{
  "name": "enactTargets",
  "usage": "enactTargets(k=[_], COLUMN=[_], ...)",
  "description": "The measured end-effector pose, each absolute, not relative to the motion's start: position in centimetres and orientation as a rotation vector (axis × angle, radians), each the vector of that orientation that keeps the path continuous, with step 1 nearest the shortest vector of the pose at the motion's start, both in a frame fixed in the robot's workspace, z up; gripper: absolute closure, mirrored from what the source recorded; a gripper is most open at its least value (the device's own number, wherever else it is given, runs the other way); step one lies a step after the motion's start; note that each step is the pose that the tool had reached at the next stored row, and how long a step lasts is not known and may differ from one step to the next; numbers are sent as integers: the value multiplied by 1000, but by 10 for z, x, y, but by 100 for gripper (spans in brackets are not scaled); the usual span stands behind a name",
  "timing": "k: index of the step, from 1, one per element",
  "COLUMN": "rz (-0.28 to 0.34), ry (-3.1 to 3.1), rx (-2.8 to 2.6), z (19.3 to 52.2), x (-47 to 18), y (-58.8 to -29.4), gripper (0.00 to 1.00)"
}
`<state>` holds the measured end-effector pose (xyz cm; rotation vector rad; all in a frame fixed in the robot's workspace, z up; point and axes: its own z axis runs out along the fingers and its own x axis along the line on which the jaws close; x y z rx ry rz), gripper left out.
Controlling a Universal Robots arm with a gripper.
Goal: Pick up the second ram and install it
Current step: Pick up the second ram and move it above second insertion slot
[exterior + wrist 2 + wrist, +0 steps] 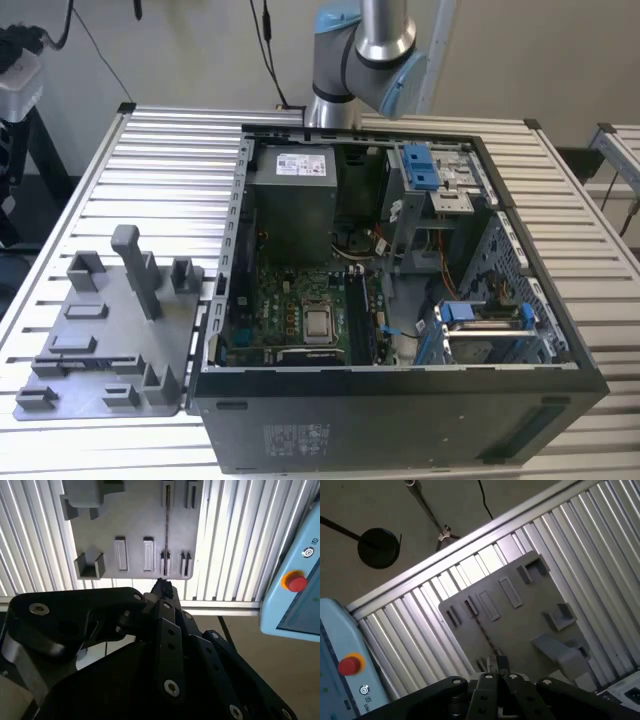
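Observation:
In both wrist views the second ram [166, 530] [482, 635] shows edge-on as a thin dark line. It stands between two slot holders of the grey fixture tray [135, 525] [520, 625]. The pair of slots beside it holds nothing. My gripper [162, 586] [498, 662] hangs high above the tray, in line with the ram's near end, its black fingertips together with nothing between them. In the exterior view the tray [110, 340] lies on the exterior view's left, and the arm [365, 50] rises behind the open computer case [400, 420]. The green motherboard [290, 300] lies inside the case.
The tray carries a tall post [135, 265] and several upright blocks. It sits on a slatted aluminium table [170, 180] right against the case wall. A blue control pendant with a red button [295, 595] [345, 670] lies beyond the table edge. A round black base [379, 547] stands on the floor.

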<state>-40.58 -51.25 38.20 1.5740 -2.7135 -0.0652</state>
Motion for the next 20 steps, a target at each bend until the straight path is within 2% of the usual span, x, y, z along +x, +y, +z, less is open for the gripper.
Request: enactTargets(k=[20], rz=[-36], ry=[-2484], rx=[1956], z=[382], x=[-406], y=[-512], gripper=[89])
